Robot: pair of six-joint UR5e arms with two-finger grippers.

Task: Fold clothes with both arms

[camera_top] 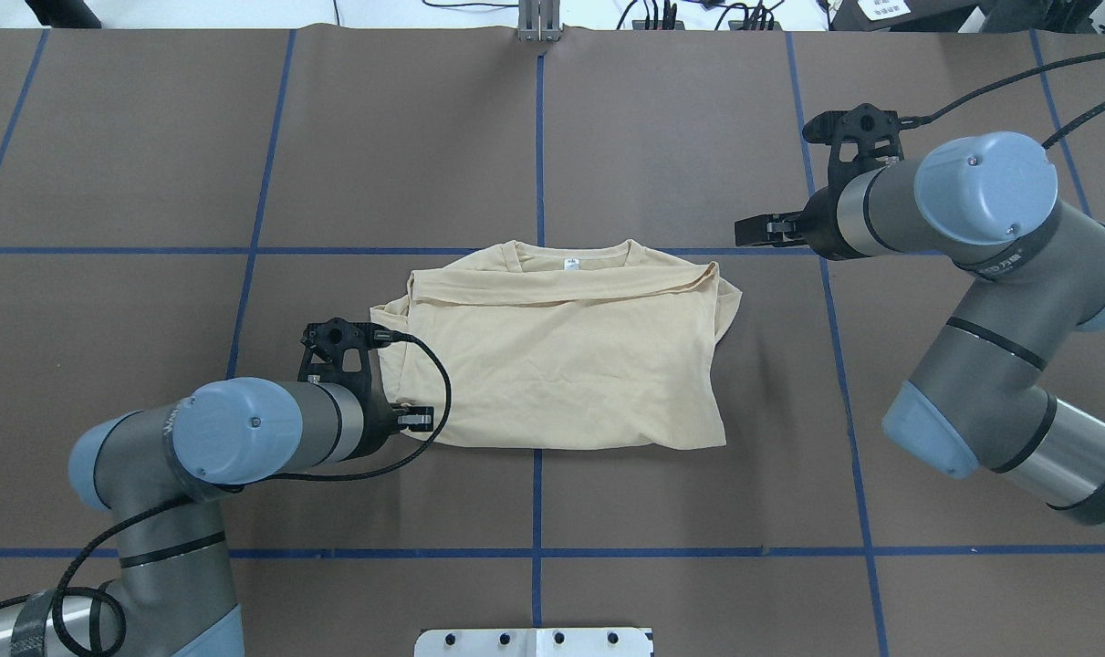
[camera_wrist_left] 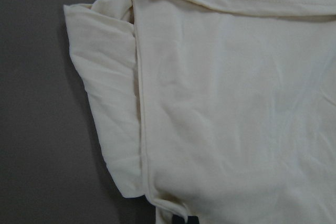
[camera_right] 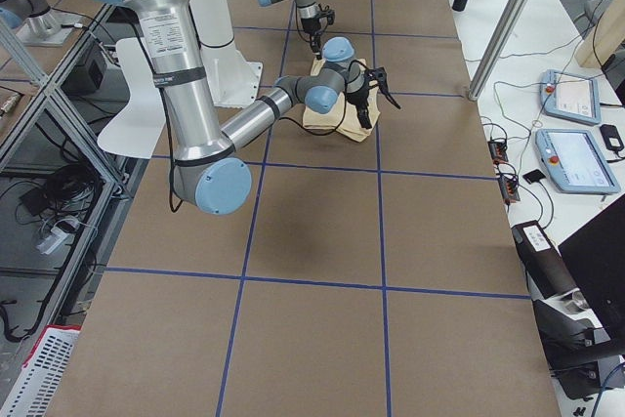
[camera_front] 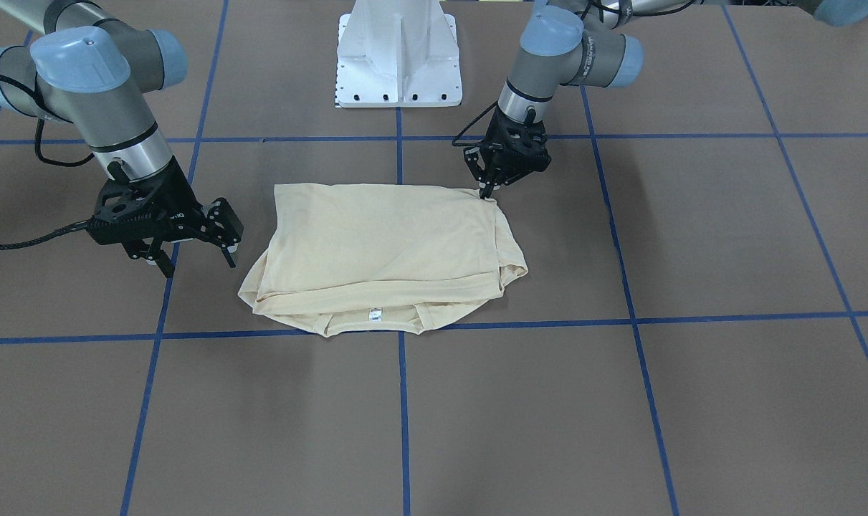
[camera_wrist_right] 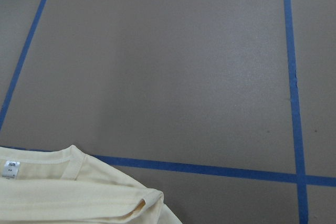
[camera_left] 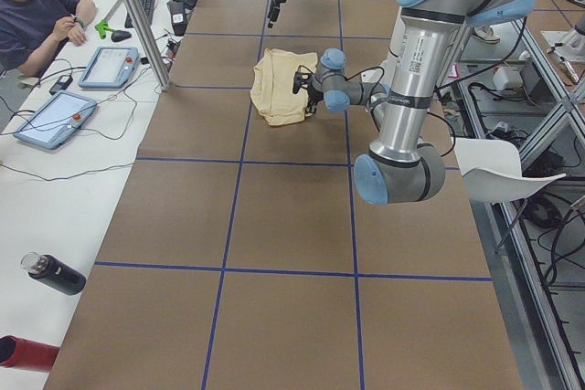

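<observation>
The pale cream-yellow shirt [camera_front: 383, 244] lies folded into a rough rectangle in the middle of the table, collar and white neck tag [camera_front: 375, 313] on the side away from the robot. Its print is hidden. It also shows in the overhead view [camera_top: 561, 365]. My left gripper [camera_front: 487, 190] is low at the shirt's near-left corner, fingers together on the fabric; in the overhead view [camera_top: 412, 420] it sits at the same corner. The left wrist view shows the shirt [camera_wrist_left: 226, 103] with bare table at left. My right gripper [camera_front: 197, 261] is open and empty, above bare table beside the collar end; it also shows from overhead [camera_top: 757, 230].
The white pedestal base [camera_front: 398, 57] stands at the robot's edge. Blue tape lines [camera_top: 538, 137] grid the brown table. In the exterior left view an operator [camera_left: 37, 6] sits at a side bench with tablets [camera_left: 50, 119] and a black bottle [camera_left: 55, 274].
</observation>
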